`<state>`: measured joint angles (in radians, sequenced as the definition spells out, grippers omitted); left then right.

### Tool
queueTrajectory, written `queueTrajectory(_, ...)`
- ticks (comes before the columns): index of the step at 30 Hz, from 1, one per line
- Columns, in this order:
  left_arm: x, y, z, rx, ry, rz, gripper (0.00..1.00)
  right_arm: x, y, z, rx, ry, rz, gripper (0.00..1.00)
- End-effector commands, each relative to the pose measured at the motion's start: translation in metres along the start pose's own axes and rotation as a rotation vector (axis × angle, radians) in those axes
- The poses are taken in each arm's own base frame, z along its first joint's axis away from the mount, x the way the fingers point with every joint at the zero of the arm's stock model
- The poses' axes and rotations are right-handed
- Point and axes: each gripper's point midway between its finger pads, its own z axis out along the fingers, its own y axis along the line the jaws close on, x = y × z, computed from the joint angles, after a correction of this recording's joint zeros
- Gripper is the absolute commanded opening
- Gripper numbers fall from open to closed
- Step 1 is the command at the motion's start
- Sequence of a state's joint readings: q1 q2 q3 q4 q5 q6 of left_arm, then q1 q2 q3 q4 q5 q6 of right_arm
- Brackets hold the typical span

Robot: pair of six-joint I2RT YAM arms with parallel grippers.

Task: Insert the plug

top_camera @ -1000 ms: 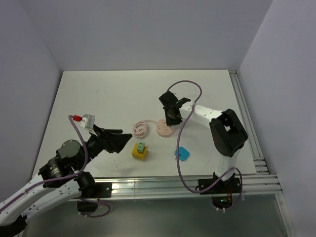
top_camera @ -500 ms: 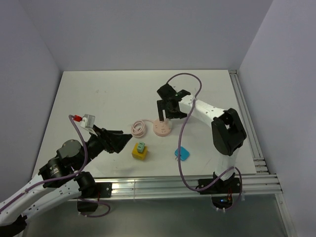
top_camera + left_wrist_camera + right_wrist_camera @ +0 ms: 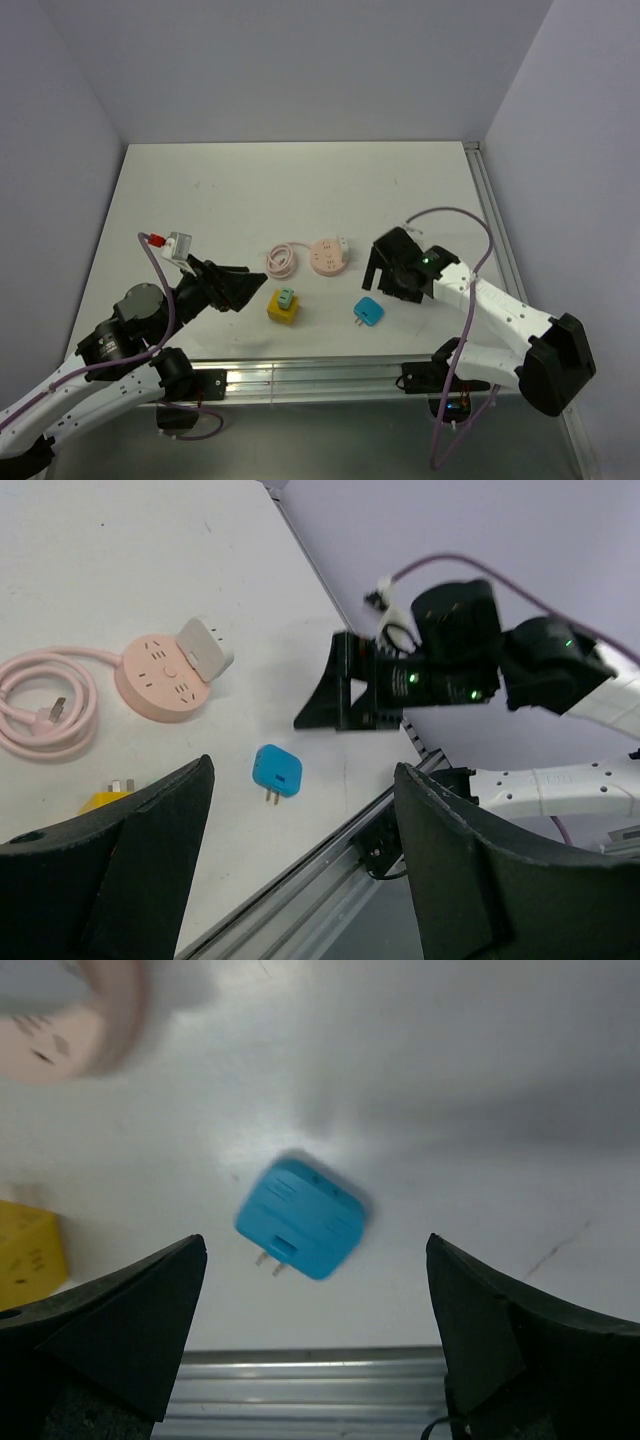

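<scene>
A round pink power strip (image 3: 326, 258) lies mid-table, and a white plug (image 3: 342, 243) sits on its far right edge; the left wrist view shows the strip (image 3: 160, 675) and the white plug (image 3: 205, 648) too. A blue plug (image 3: 369, 312) lies flat near the front edge, prongs pointing forward. My right gripper (image 3: 381, 280) is open just above and beside it, with the blue plug (image 3: 300, 1215) between the spread fingers and nothing held. My left gripper (image 3: 245, 288) hovers open and empty left of a yellow plug (image 3: 284, 305).
The strip's pink cord (image 3: 283, 260) lies coiled to its left. A metal rail (image 3: 350, 372) runs along the front edge, close to the blue plug. A second rail (image 3: 495, 240) lines the right side. Grey walls enclose the table.
My right gripper opened, left the white plug on the pink strip and drew back toward the front right, over the blue plug. The left arm stayed put.
</scene>
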<state>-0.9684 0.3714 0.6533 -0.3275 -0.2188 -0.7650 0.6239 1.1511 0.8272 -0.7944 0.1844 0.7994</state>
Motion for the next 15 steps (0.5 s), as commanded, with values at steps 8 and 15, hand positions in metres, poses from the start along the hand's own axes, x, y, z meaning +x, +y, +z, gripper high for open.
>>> queueTrajectory(8, -0.007, -0.018, -0.003, 0.040, 0.019, -0.063, 0.75, 0.013, -0.011, 0.006, 0.064, -0.023, 0.411, 1.00)
queueTrajectory(15, 0.000, -0.016, -0.008, 0.049, 0.032, -0.098, 0.75, 0.027, 0.000, 0.024, 0.109, 0.070, 0.490, 1.00)
